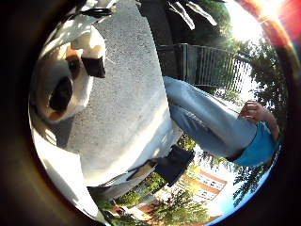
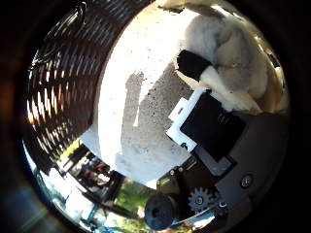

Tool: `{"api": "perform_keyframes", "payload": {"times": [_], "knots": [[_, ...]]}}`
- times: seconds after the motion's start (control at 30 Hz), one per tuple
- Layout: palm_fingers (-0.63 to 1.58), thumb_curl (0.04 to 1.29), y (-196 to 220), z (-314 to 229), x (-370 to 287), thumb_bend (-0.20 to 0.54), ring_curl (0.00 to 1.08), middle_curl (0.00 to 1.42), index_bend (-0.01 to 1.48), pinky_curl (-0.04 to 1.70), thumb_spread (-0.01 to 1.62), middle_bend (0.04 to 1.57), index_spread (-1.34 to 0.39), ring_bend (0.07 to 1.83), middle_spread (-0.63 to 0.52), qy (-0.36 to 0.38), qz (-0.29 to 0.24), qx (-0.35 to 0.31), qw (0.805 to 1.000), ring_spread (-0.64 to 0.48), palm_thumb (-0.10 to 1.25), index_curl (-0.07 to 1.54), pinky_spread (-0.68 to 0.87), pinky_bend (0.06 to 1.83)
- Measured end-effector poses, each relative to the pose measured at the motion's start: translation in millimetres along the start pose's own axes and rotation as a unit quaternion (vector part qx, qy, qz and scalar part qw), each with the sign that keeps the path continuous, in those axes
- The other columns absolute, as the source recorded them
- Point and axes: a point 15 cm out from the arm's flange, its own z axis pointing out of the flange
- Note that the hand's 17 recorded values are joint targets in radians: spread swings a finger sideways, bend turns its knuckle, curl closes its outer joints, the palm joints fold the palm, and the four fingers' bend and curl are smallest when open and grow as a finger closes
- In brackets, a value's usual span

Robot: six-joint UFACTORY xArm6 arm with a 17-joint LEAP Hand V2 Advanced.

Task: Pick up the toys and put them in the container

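Note:
A white, tan and black plush toy (image 1: pixel 68 77) sits close to my palm in the little finger side view, above a grey concrete slab (image 1: pixel 132 104). The thumb side view shows the toy's cream fur (image 2: pixel 231 53) right beside my right hand (image 2: pixel 209 126), with a black fingertip (image 2: pixel 190 63) pressed on it. The fingers curl round the toy. A dark woven wicker container (image 2: pixel 68 87) stands on the slab beside the hand, its open inside in shade.
A person in blue jeans (image 1: pixel 212 118) stands at the slab's edge, away from the toy. A metal fence (image 1: pixel 221 66) and trees stand behind. Bare concrete (image 2: pixel 146 97) lies between the container and my hand.

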Motion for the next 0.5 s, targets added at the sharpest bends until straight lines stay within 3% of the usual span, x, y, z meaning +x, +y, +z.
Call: {"api": "perform_keyframes", "payload": {"times": [0.3, 0.5], "knots": [[0.89, 0.66, 33, -18, 22, 0.083, 0.76, 0.94, 0.63, 0.77, 1.02, 1.34, -0.91, 1.48, -0.16, -0.013, 0.016, -0.031, 0.999, -0.11, 1.04, 0.66, 0.18, 1.57], [0.84, 0.72, 42, -83, 38, 0.056, 0.79, 0.96, 0.63, 0.79, 1.03, 1.38, -0.99, 1.52, -0.16, -0.036, 0.031, -0.008, 0.999, -0.12, 1.05, 0.8, 0.16, 1.61]]}}
